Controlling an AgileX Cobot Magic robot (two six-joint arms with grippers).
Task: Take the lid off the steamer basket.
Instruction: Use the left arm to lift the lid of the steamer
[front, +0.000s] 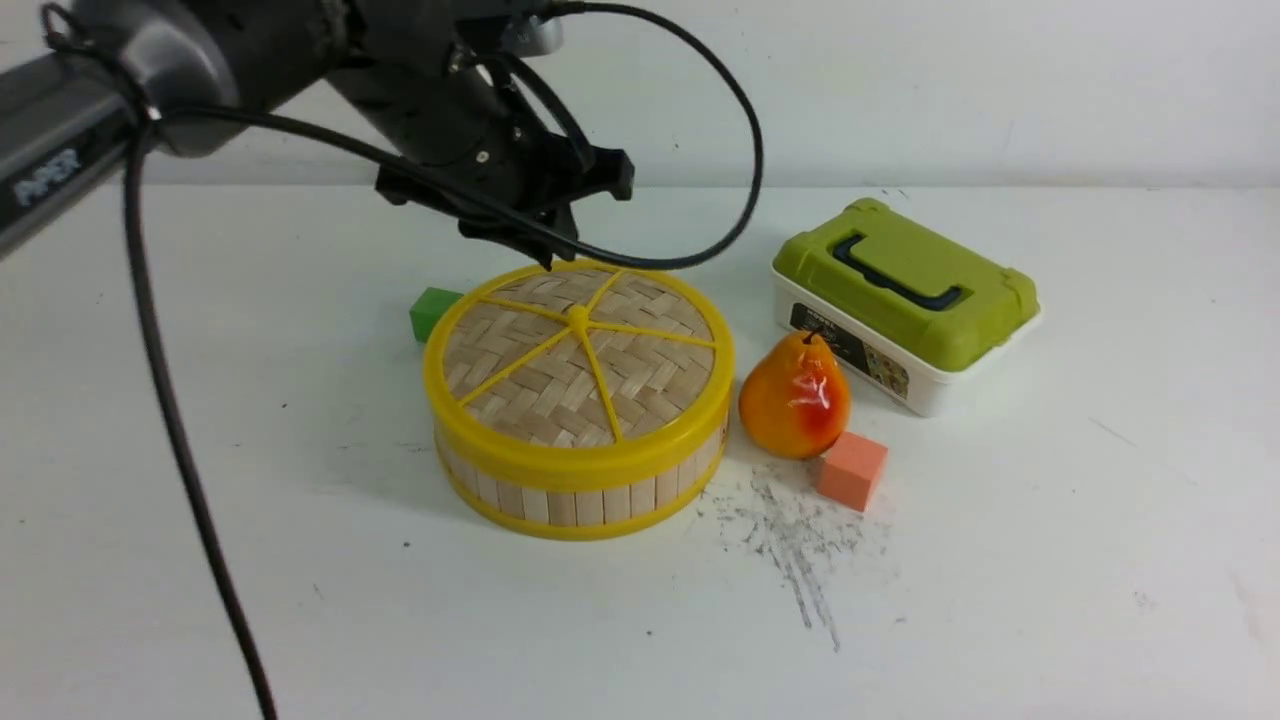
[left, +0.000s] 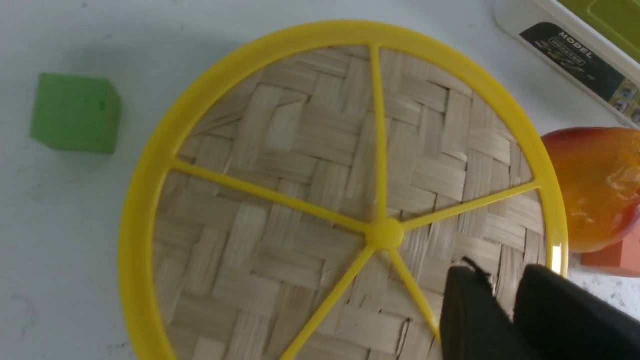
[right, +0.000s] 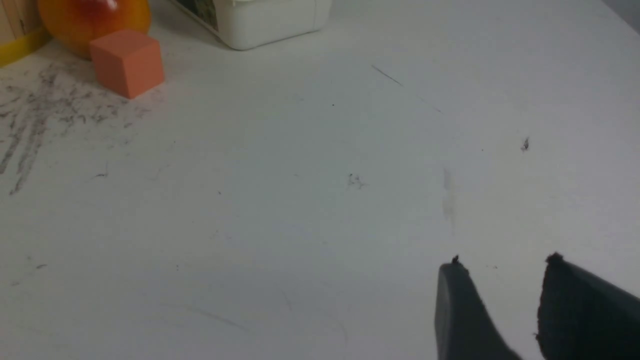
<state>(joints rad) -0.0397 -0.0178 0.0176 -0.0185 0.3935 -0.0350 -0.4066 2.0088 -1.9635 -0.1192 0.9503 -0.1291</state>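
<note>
The lid (front: 580, 350), a woven bamboo disc with a yellow rim, spokes and centre knob, sits flat on the steamer basket (front: 590, 500) at the table's middle. My left gripper (front: 548, 250) hangs well above the lid. In the left wrist view the lid (left: 310, 200) fills the picture, and the left gripper (left: 502, 272) is slightly open, with bare weave showing in the narrow gap and nothing held. My right gripper (right: 502, 261) is open over bare table, out of the front view.
A green cube (front: 432, 310) lies behind the basket on the left. An orange pear (front: 795, 395) and an orange cube (front: 853, 470) stand close to its right side. A white box with a green lid (front: 905, 290) is at the back right. The left arm's cable (front: 740, 200) loops above the lid.
</note>
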